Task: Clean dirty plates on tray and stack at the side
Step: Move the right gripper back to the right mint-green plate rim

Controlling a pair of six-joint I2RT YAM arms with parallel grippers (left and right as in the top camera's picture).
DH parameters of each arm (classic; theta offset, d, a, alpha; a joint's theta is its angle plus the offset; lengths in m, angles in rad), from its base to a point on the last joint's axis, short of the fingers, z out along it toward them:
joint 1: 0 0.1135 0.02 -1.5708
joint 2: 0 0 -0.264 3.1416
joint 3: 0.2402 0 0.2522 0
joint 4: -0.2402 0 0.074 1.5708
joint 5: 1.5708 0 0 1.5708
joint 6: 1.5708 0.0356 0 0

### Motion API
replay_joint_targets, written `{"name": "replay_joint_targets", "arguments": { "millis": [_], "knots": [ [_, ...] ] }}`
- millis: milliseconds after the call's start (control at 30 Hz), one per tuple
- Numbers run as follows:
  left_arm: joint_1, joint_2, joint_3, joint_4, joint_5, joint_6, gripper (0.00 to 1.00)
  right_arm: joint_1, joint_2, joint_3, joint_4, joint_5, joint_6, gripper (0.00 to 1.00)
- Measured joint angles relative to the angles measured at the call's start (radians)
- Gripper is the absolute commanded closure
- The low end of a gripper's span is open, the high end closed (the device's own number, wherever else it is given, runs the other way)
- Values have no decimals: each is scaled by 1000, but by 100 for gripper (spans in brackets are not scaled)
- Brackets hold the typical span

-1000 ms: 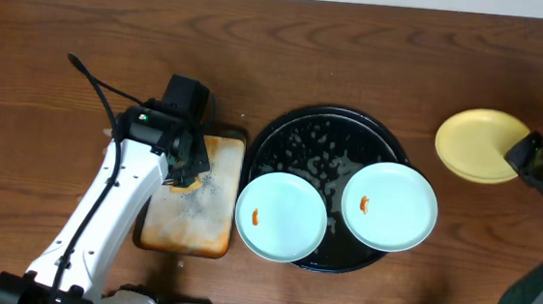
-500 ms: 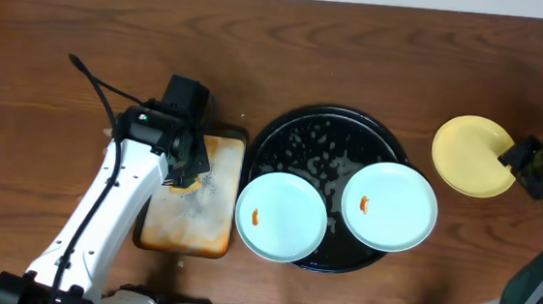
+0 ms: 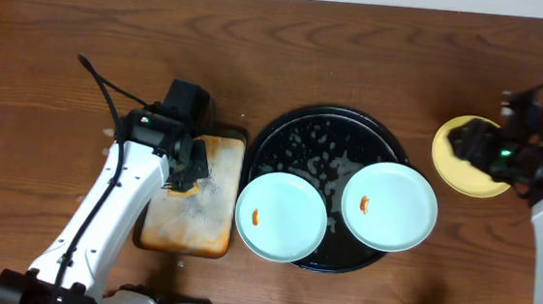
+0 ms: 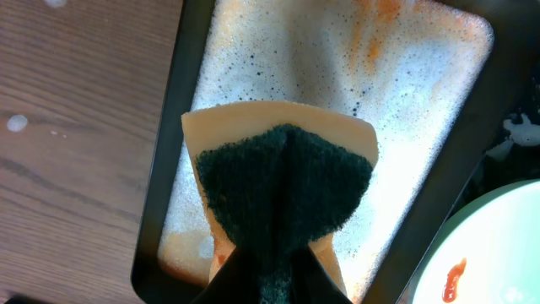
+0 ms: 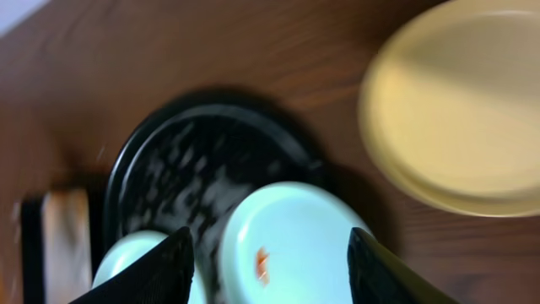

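The round black tray (image 3: 323, 141) holds white foam and two mint-green plates, each with an orange smear. One plate (image 3: 282, 216) overhangs its front left rim and the other (image 3: 389, 206) its right rim. A yellow plate (image 3: 456, 176) lies on the table to the right of the tray. My right gripper (image 3: 470, 145) hovers open over that plate's left part, holding nothing. The right wrist view shows the yellow plate (image 5: 460, 110), the tray (image 5: 194, 160) and the smeared mint plate (image 5: 295, 245) between the spread fingers of the right gripper (image 5: 270, 257). My left gripper (image 4: 266, 283) is shut on the green-and-yellow sponge (image 4: 283, 177).
A rectangular rusty-orange tray (image 3: 188, 225) with foam sits left of the black tray, under the sponge. Its dark rim (image 4: 169, 143) shows in the left wrist view. A black cable (image 3: 102, 85) trails behind the left arm. Bare wooden table (image 3: 356, 62) lies beyond the trays.
My right gripper has opened and let go of the yellow plate, which now lies slightly further left. The right arm has swung in over it. The left arm has barely moved.
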Motion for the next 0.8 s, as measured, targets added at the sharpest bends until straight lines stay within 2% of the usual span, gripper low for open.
{"name": "replay_joint_targets", "arguments": {
  "millis": [367, 700, 800],
  "knots": [
    [0, 0, 0, 1, 0, 3, 87, 309, -15, 0, -32, -18, -41, 37],
    [0, 0, 0, 1, 0, 3, 87, 336, -15, 0, -33, 2, -42, 35],
    [0, 0, 0, 1, 0, 3, 87, 336, -15, 0, -33, 2, -42, 30]
  ]
}}
